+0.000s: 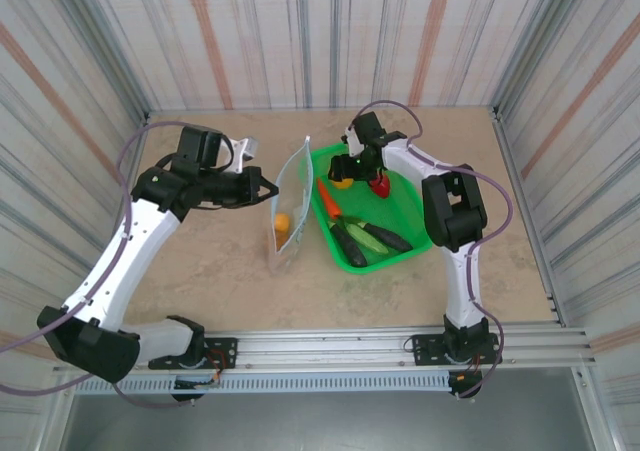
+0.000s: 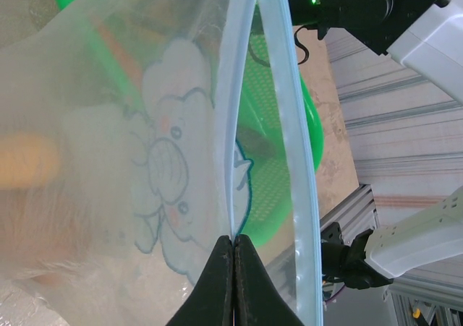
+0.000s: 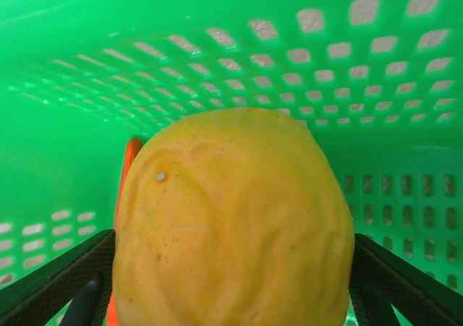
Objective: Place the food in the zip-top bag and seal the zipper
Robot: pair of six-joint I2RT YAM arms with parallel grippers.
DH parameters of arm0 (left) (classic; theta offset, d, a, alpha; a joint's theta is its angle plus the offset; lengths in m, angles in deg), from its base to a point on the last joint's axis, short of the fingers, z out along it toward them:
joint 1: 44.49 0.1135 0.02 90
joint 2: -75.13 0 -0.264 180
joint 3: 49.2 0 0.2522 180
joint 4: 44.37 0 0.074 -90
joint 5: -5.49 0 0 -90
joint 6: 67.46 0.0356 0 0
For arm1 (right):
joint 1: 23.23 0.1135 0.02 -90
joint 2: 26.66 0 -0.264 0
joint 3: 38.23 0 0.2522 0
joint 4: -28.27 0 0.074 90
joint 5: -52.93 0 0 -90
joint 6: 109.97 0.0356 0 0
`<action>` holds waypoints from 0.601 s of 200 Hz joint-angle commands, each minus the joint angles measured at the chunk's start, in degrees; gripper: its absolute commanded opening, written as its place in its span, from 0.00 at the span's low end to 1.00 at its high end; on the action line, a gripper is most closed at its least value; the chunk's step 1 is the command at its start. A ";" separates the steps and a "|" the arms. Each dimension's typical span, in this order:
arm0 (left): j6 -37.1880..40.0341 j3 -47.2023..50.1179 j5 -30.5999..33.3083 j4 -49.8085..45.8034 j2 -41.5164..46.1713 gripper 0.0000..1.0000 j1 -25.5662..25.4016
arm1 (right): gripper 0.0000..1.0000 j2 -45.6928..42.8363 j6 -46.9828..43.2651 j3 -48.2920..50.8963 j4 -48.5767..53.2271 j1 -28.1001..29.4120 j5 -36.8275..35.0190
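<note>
The clear zip-top bag (image 1: 292,196) stands upright left of the green basket, mouth open, with an orange round fruit (image 1: 282,222) inside. My left gripper (image 1: 272,191) is shut on the bag's near mouth edge (image 2: 234,239); the light-blue zipper (image 2: 289,123) runs along both lips, parted. My right gripper (image 1: 345,176) is down in the basket. Its fingers (image 3: 72,275) are closing on both sides of a yellow round fruit (image 3: 231,217). A carrot (image 1: 327,198), strawberry (image 1: 379,183), cucumber (image 1: 372,233) and dark long pieces (image 1: 348,241) lie in the basket.
The green mesh basket (image 1: 400,254) sits at the table's centre right, close against the bag. Its perforated wall (image 3: 217,51) rises just behind the yellow fruit. Striped enclosure walls surround the table, and an aluminium rail runs along the near edge.
</note>
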 commanded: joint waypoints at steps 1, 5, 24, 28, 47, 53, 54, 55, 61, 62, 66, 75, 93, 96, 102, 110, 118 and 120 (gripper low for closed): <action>0.53 -0.10 0.24 -0.88 -0.34 0.00 0.62 | 0.78 1.96 1.77 -2.07 -0.12 -0.37 2.13; 0.53 -0.10 0.17 -0.91 -0.34 0.00 0.61 | 0.76 1.95 1.89 -2.23 -0.12 -0.33 2.24; 0.49 -0.09 0.15 -0.86 -0.48 0.00 0.60 | 0.69 0.38 2.73 -1.76 0.23 -0.09 1.99; 0.48 -0.05 0.23 -0.89 -0.47 0.00 0.62 | 0.69 -0.35 2.90 -1.37 0.17 -0.04 1.61; 0.48 -0.02 0.29 -0.83 -0.39 0.00 0.57 | 0.66 -5.87 3.70 2.05 -1.02 0.08 -0.60; 0.48 -0.13 0.33 -0.81 -0.38 0.00 0.62 | 0.66 -8.04 3.98 3.28 -1.29 0.01 -1.36; 0.48 -0.13 0.33 -0.77 -0.39 0.00 0.57 | 0.66 -8.41 4.00 3.55 -1.32 0.05 -1.50; 0.40 -0.13 0.33 -0.74 -0.31 0.00 0.55 | 0.66 -8.77 4.05 3.73 -1.33 0.02 -1.65; 0.32 -0.13 0.28 -0.64 -0.36 0.00 0.60 | 0.66 -11.07 4.31 4.91 -1.50 0.01 -2.16; 0.36 -0.17 0.30 -0.68 -0.39 0.00 0.61 | 0.66 -11.46 4.34 5.20 -1.51 0.00 -2.30; 0.37 -0.23 0.28 -0.56 -0.41 0.00 0.62 | 0.66 -13.02 4.52 6.10 -1.64 0.00 -2.61; 0.31 -0.30 0.49 -0.42 -0.48 0.00 0.62 | 0.66 -16.52 5.31 7.95 -1.87 0.00 -3.13; -0.73 -0.01 0.58 0.57 -0.54 0.00 0.78 | 0.66 -23.62 6.73 11.71 -2.53 -0.06 -2.57; -1.00 0.18 0.49 0.85 -0.44 0.00 0.79 | 0.66 -24.76 7.05 12.36 -2.64 -0.15 -2.55; -1.57 0.38 0.40 1.34 -0.45 0.00 0.82 | 0.66 -27.21 7.86 13.45 -2.75 -0.32 -2.07; -2.40 0.92 0.25 2.27 -0.43 0.00 0.93 | 0.66 -30.47 8.87 14.66 -2.98 -0.46 -0.91; -3.19 1.32 -0.05 3.27 -0.34 0.00 1.01 | 0.66 -33.68 9.89 15.53 -3.33 -0.41 -0.16; -3.31 1.35 -0.14 3.37 -0.37 0.00 1.05 | 0.66 -34.40 10.08 15.67 -3.36 -0.37 0.12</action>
